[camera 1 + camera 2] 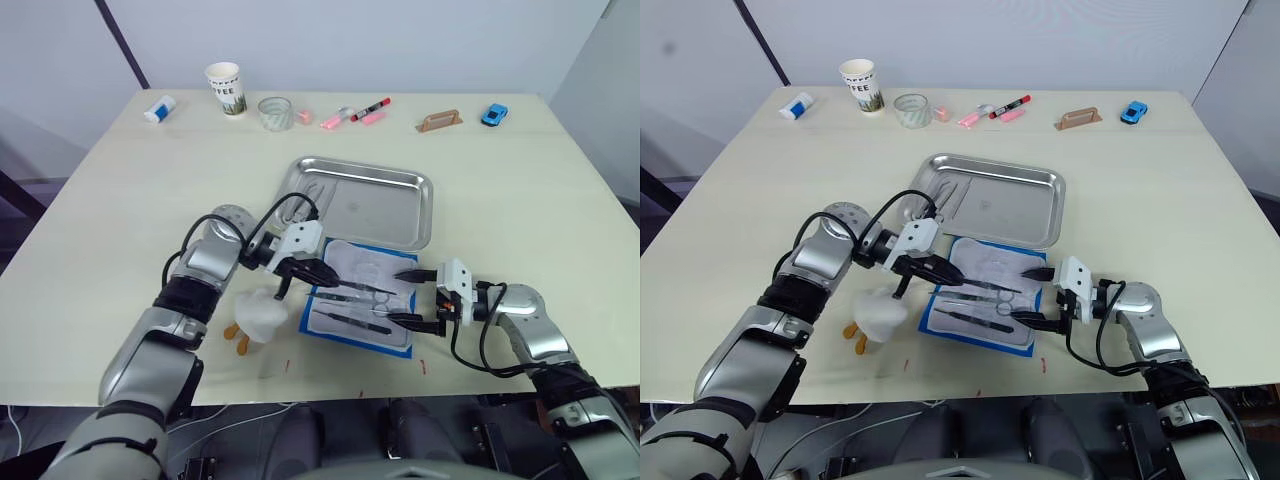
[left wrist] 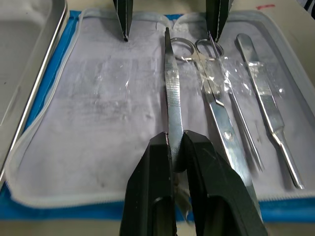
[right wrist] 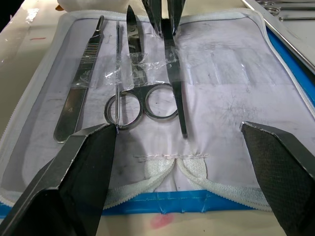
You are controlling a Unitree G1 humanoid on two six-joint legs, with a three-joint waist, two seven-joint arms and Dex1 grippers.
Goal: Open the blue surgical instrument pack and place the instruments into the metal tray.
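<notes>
Left wrist view shows the left end effector pinching slim forceps on the opened pack; right end effector gapes wide.

Bright, even light; glare on the metal tray.

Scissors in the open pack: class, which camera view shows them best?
The right wrist view: the scissors lie close, with both finger rings and the blades plain. The left wrist view shows them lengthwise beside the left gripper. The eye views show thin slivers on the blue surgical instrument pack.
</notes>
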